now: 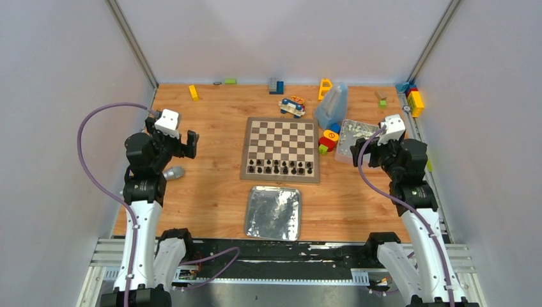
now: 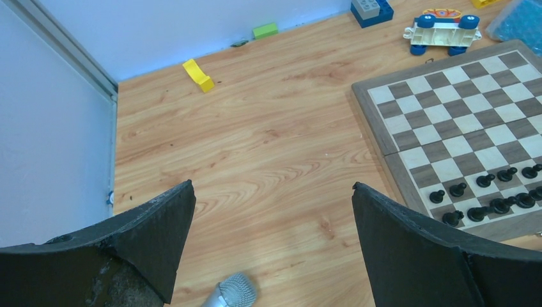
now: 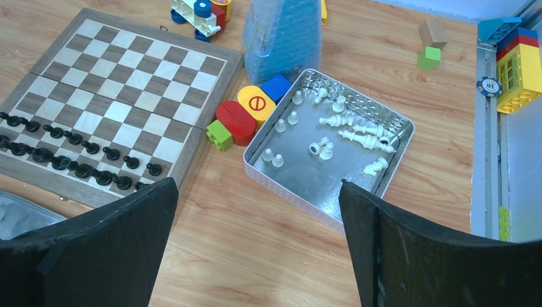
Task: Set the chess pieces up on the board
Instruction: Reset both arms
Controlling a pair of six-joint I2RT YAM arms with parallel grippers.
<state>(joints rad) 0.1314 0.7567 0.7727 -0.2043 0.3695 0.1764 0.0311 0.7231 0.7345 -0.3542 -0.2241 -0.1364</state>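
The black chess pieces (image 1: 281, 167) are lined up in two rows along the 6 o'clock edge of the board (image 1: 281, 137), which sits about mid-table on the wooden table (image 1: 211, 185); the rest of its squares are bare. The white chess pieces (image 3: 345, 131) are over in a silver tray (image 3: 300, 176) at the board's 3 o'clock, some standing and some tipped over. Wedged between that tray and the board is a little clump of toy blocks (image 3: 240, 121) in red, yellow, blue and green, and a blue bubble-wrap bag (image 3: 281, 38) stands just past them, around 1 o'clock. A toy car (image 1: 293, 106) sits at the board's 12 o'clock, just off its edge. A second silver tray (image 1: 273, 213) lies at 6 o'clock, near the arm bases. The left gripper (image 2: 273, 192) hangs out at 9 o'clock, well apart from the board, fingers spread wide with nothing in them, and a small silver mic-looking thing (image 2: 233, 291) lies on the wood right under it. The right gripper (image 3: 257, 188) is at about 3 o'clock above the near corner of the white-piece tray, also spread wide and holding nothing
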